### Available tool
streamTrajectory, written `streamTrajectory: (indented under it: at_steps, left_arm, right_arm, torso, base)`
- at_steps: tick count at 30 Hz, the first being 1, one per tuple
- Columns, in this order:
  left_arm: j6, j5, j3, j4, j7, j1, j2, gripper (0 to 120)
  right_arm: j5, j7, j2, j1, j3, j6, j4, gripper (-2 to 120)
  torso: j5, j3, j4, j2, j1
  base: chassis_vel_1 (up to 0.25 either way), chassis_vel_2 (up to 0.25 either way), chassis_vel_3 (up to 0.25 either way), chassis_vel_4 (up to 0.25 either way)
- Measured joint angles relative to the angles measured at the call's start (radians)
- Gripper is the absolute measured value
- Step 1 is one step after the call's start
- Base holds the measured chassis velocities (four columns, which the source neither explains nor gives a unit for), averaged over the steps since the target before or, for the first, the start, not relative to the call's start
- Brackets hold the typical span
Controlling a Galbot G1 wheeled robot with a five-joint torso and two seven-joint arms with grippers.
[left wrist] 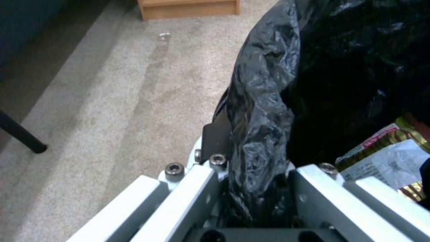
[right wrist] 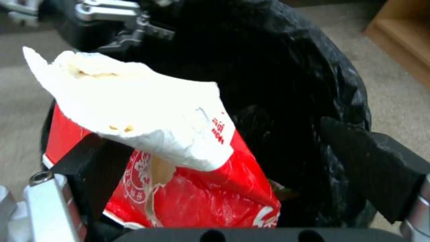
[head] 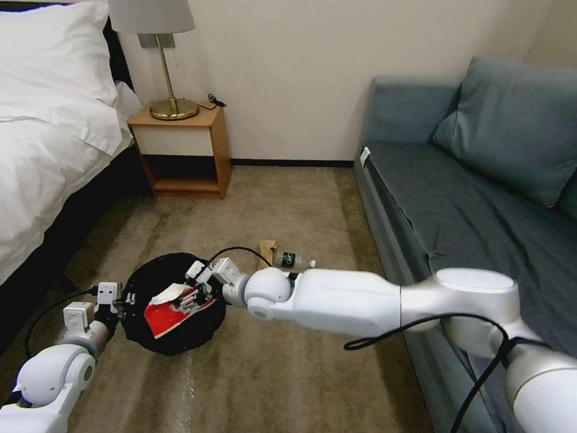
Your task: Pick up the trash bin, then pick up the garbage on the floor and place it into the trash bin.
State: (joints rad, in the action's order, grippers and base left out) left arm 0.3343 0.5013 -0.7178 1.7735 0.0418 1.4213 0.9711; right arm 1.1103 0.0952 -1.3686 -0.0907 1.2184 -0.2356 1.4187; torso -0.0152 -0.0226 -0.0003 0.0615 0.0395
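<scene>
left hand (head: 117,300) grips the trash bin (head: 144,282) rim; right hand (head: 201,282), released, hovers over the red snack bag (head: 174,313) inside. next, probably the bottle (head: 294,260) on the floor.

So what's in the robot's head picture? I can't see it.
The right gripper hangs open over a black-lined bin with a red snack bag lying across its mouth. The left gripper is shut on the bin's rim. A bottle lies on the carpet beyond.

Glossy crinkled plastic liner bag (left wrist: 264,101)
</scene>
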Motion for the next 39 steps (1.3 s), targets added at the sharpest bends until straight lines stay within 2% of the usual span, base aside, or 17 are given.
streamTrajectory:
  at_steps: [11, 17, 24, 31, 39]
  left_arm:
    - [0.001, -0.003, 0.0, 0.021, -0.002, 0.016, 0.002, 1]
    - [0.001, -0.008, -0.007, 0.028, -0.002, 0.031, 0.015, 1]
    - [-0.006, -0.012, -0.02, 0.039, 0.003, 0.054, 0.02, 1]
    - [-0.006, -0.001, -0.025, 0.054, 0.003, 0.057, 0.02, 1]
    - [-0.003, 0.0, -0.027, 0.06, -0.007, 0.054, 0.022, 1]
  right_arm:
    - [0.039, -0.026, -0.02, -0.116, 0.072, -0.031, 0.013, 100]
    - [-0.028, -0.108, -0.032, -0.155, 0.088, -0.025, -0.022, 100]
    - [-0.027, -0.094, -0.022, -0.132, 0.048, -0.026, -0.039, 100]
    - [0.12, -0.004, -0.017, -0.116, 0.019, -0.058, 0.001, 100]
    - [0.081, -0.023, 0.014, -0.152, 0.063, -0.079, 0.093, 100]
  torso:
    - [0.0, 0.0, 0.0, 0.0, 0.0]
    - [-0.0001, 0.0, 0.0, 0.0, 0.0]
    - [-0.0002, 0.0, 0.0, 0.0, 0.0]
    - [-0.0001, 0.0, 0.0002, 0.0, 0.0]
    - [0.0, 0.0, -0.0002, 0.0, 0.0]
  base:
    - [0.0, 0.0, 0.0, 0.0]
    - [0.0, 0.0, 0.0, 0.0]
    - [0.0, 0.0, 0.0, 0.0]
    - [0.0, 0.0, 0.0, 0.0]
    - [0.0, 0.0, 0.0, 0.0]
